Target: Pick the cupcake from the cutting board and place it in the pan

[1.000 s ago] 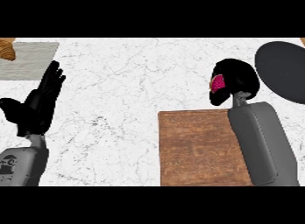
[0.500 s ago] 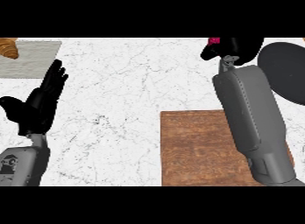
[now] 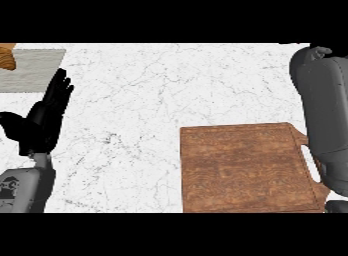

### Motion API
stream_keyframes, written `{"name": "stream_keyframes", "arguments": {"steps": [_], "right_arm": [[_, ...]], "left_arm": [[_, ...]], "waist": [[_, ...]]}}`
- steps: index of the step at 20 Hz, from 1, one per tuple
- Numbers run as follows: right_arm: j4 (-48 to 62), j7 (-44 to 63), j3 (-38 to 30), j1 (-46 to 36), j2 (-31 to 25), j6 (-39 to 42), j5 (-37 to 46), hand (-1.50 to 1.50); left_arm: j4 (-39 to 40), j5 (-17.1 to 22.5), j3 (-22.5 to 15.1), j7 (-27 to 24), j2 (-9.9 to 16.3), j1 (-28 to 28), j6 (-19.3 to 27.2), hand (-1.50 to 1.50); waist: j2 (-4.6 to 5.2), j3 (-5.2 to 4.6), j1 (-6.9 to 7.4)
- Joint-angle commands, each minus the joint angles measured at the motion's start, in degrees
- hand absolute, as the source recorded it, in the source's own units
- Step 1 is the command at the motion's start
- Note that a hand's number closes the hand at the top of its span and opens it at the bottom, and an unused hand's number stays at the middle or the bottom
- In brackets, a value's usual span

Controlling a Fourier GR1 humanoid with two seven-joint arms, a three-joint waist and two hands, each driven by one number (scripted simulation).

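Cutting board (image 3: 247,167): brown wood-grain slab, lying flat on the white marble counter at lower right of the head view. Roughly rectangular, long side running from left to right, near edge reaching the bottom of the view. Slot handle cut through its right side (partly hidden behind the grey forearm crossing that edge). Top face bare, nothing resting on it.

Cupcake: not visible anywhere in the view.

Pan: not visible either; the top-right corner is covered by the right forearm, so nothing can be said about what lies beyond it.
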Motion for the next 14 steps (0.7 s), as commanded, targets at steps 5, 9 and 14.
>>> {"name": "stream_keyframes", "arguments": {"steps": [5,9,14], "right_arm": [[11.95,-13.78,-6.81,4.6,-13.73,-5.54,-5.0,1.5],[22.7,-16.69,-7.79,4.28,-19.8,-9.17,-2.21,1.5],[32.28,-24.2,-11.4,5.65,-23.65,-15.71,-4.75,1.5]], "left_arm": [[0.46,1.0,1.6,0.37,1.35,-0.22,-1.26,0.0],[0.51,-1.41,-1.13,-1.32,-1.13,-1.24,0.44,0.0],[2.52,-0.36,-0.38,-0.72,-0.82,-3.26,-0.54,0.0]], "waist": [[0.06,0.06,-0.24],[0.7,0.1,0.8],[1.17,0.22,1.47]]}}
